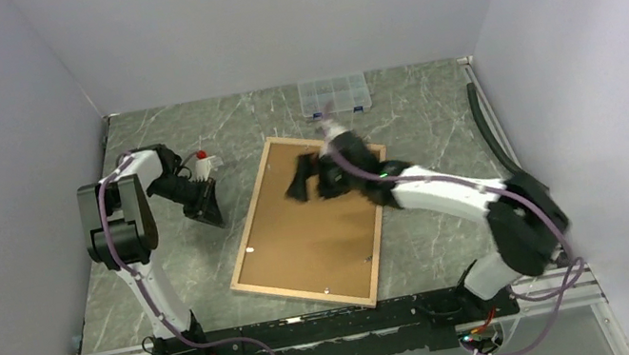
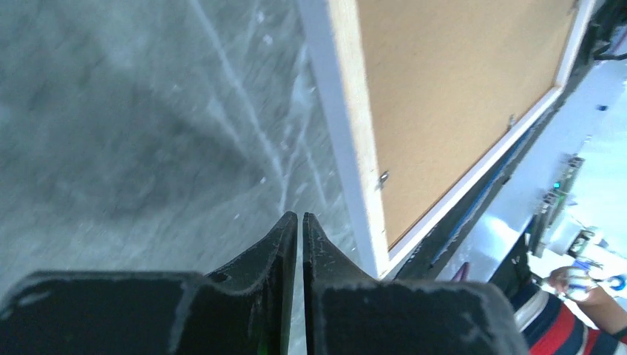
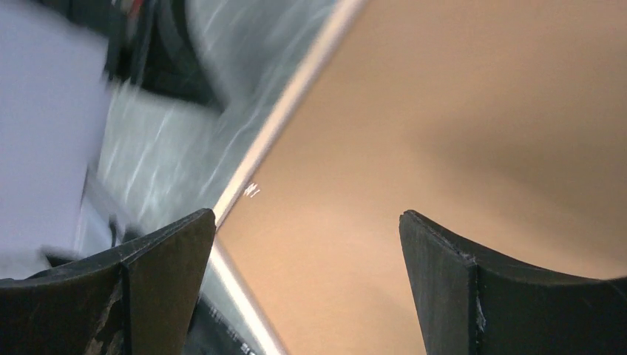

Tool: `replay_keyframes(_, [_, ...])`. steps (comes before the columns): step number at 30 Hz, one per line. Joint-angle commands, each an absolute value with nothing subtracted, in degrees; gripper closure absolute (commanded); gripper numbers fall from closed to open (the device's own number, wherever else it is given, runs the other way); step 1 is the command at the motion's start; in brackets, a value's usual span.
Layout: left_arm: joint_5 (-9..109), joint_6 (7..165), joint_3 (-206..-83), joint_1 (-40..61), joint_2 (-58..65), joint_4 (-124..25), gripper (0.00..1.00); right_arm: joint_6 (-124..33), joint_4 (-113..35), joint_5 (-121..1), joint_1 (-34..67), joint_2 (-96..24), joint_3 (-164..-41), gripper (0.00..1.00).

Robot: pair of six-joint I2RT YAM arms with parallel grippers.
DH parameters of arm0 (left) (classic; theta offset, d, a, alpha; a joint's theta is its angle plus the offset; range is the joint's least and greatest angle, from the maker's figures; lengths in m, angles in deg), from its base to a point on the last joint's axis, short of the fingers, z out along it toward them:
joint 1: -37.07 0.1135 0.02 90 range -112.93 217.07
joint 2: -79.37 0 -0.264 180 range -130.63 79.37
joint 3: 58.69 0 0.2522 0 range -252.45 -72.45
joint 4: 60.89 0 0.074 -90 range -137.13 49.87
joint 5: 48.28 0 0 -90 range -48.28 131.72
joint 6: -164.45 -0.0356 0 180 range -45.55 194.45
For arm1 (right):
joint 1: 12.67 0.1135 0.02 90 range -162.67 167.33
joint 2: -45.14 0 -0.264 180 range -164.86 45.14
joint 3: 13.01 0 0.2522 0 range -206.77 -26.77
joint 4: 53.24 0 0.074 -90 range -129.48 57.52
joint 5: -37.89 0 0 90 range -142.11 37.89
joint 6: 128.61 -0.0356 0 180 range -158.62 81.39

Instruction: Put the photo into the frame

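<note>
The frame (image 1: 304, 296) lies back up.
My right gripper (image 3: 307, 222) spread over its backing board (image 1: 311, 236); left gripper (image 2: 299, 218) pressed together (alongside).

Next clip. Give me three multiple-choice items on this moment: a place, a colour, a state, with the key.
1. Where is the clear box? A) at the far edge of the table, beyond the frame; B) on the frame; C) at its near edge.
2. What colour is the board facing up in the frame? A) blue; B) brown; C) black.
3. How is the right gripper? A) shut on a photo; B) shut on the box; C) open, empty.
Key: 1 A, it sits by the back wall; 2 B, every view shows brown; 3 C, its jaws stand wide apart over the board.
</note>
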State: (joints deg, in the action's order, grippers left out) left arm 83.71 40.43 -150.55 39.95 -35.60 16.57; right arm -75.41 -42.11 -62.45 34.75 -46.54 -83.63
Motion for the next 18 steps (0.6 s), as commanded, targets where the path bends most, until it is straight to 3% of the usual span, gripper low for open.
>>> replay_keyframes(1, [78.44, 34.87, -147.41, 39.96, -30.54, 17.05, 0.86, -81.06, -30.07, -50.29, 20.19, -32.91, -74.89, 0.0])
replay_keyframes(7, [70.7, 33.68, -138.02, 34.28, -27.15, 11.33, 0.86, -78.57, -26.28, -49.6, 5.54, -26.04, -67.85, 0.0])
replay_keyframes(18, [68.3, 33.3, -131.03, 26.28, -23.06, 8.77, 0.87, -78.79, -35.6, -64.32, 2.33, -42.44, -70.98, 0.0])
